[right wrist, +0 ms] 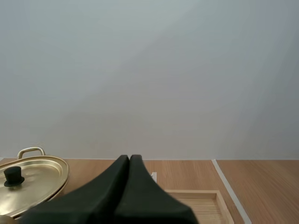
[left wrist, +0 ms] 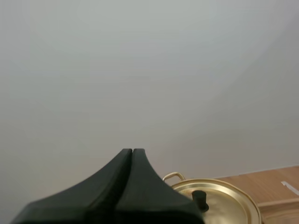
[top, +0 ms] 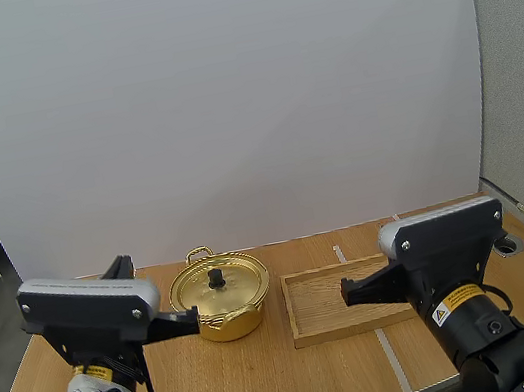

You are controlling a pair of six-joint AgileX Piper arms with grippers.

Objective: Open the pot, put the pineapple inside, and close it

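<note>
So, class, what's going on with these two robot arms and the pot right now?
Nothing is being handled any more. The left pincer is shut on nothing and points toward the wall. The right pincer, also shut on nothing, is by the wooden tray. The pot stands on the table left of the tray, and its lid is on.

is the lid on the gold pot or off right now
On. The round gold metal lid sits flat on the shiny gold pot, its black knob upright at the centre, with no gap at the rim.
</note>
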